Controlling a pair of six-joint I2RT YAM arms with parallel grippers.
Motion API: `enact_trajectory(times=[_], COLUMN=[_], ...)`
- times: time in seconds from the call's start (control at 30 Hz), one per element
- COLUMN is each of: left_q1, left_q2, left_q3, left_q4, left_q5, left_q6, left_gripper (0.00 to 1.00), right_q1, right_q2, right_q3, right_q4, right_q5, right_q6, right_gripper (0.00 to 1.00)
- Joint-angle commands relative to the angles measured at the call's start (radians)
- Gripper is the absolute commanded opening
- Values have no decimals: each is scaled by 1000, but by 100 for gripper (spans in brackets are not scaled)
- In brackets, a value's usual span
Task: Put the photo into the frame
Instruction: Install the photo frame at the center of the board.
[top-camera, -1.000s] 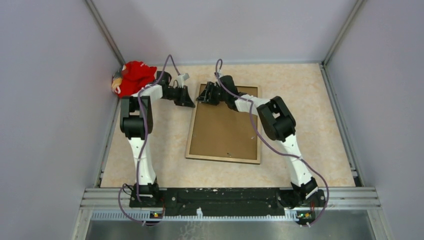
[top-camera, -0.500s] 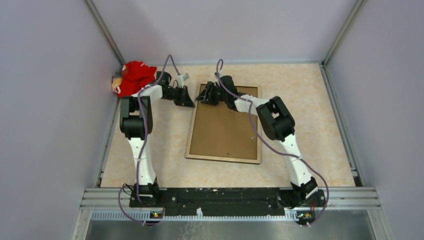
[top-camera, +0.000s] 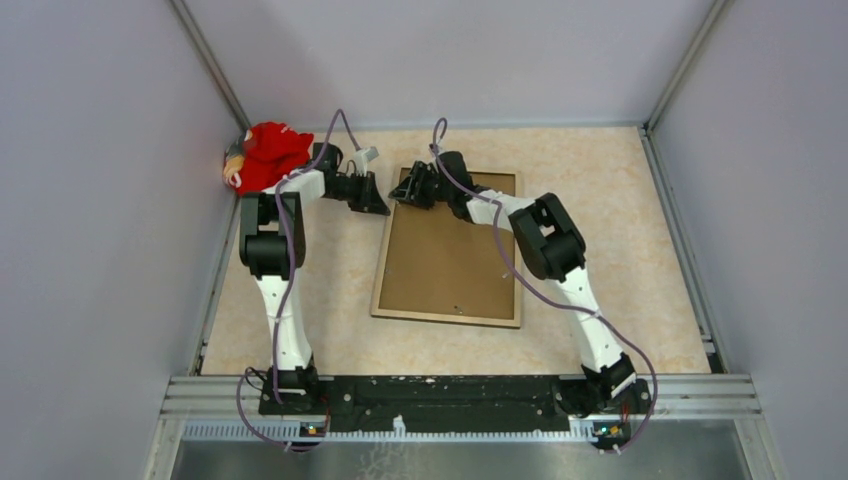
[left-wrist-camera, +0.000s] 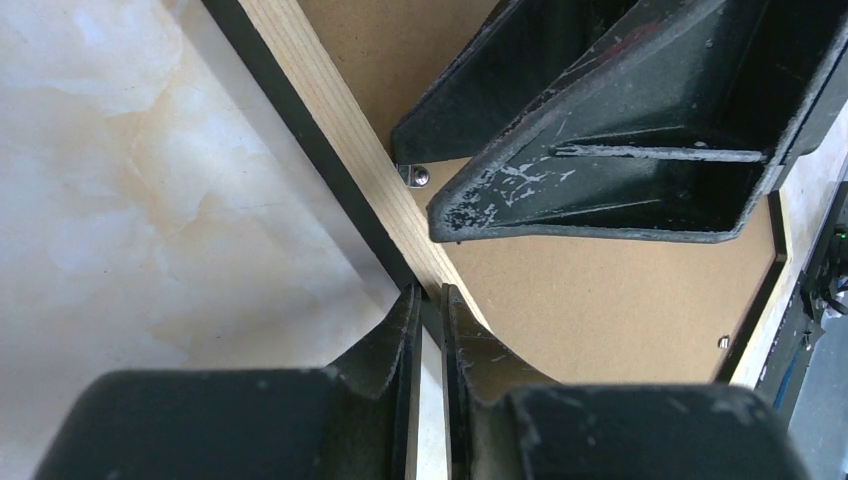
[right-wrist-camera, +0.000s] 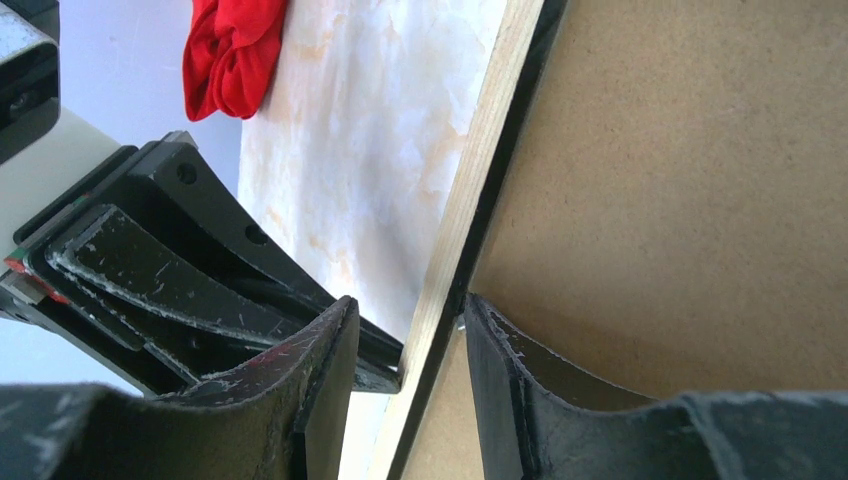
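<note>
The frame (top-camera: 447, 318) lies back up in the middle of the table, its tan wood rail round a brown backing board (top-camera: 450, 255). The photo is hidden or out of view. My left gripper (top-camera: 378, 203) is at the frame's far left corner. In the left wrist view it (left-wrist-camera: 427, 292) is shut on the frame's thin outer edge (left-wrist-camera: 320, 120). My right gripper (top-camera: 402, 193) is at the same corner. In the right wrist view it (right-wrist-camera: 408, 305) is open and straddles the rail (right-wrist-camera: 480, 150), one finger outside and one over the backing board (right-wrist-camera: 680, 200).
A red cloth (top-camera: 265, 155) lies bunched in the far left corner, also in the right wrist view (right-wrist-camera: 230, 50). Grey walls close in the table on three sides. The two grippers are nearly touching at the frame's corner.
The right arm's elbow has shifted slightly to the left. The grippers and the frame have stayed where they were.
</note>
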Motion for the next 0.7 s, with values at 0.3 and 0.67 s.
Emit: enact_trajectory(times=[0.3,0.67], left_q1=[-16,-6], left_q2=[-11,-79], left_q3=[-38,-55], left_q4=[-63,-117], left_q5=[-26,-20], left_q6=[35,70], left_gripper=[15,19], right_q1=[19,49], right_q2=[54,63], right_q3=[62,185], right_q4=[-43,-164], right_q5=[-27,-145], right_q6=[-21,-92], right_gripper=[44,49])
